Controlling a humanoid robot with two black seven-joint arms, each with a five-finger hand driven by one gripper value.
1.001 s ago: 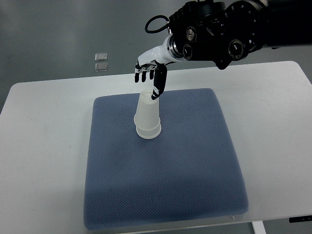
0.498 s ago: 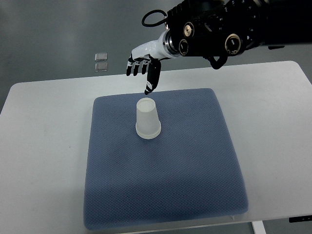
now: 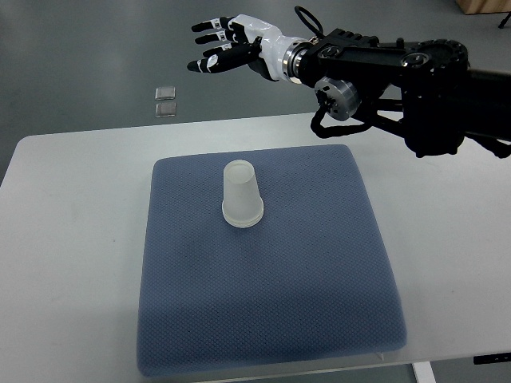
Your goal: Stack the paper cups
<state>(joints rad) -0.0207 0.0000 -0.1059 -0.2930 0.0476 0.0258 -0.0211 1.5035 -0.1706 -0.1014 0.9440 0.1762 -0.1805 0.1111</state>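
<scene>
We see the cups [image 3: 242, 194] stacked upside down on the blue mat [image 3: 271, 303], toward its far half; the mat lies on the white desk [image 3: 72, 239]. Our right hand [image 3: 239, 44] hangs beyond the desk's far edge, well apart from the cups; its fingers [image 3: 209, 57] are spread and hold nothing.

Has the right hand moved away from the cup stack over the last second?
Yes. The right hand has gone up the picture and a little left, from right at the top of the cup stack to well beyond the far edge of the blue mat. It holds nothing.
</scene>
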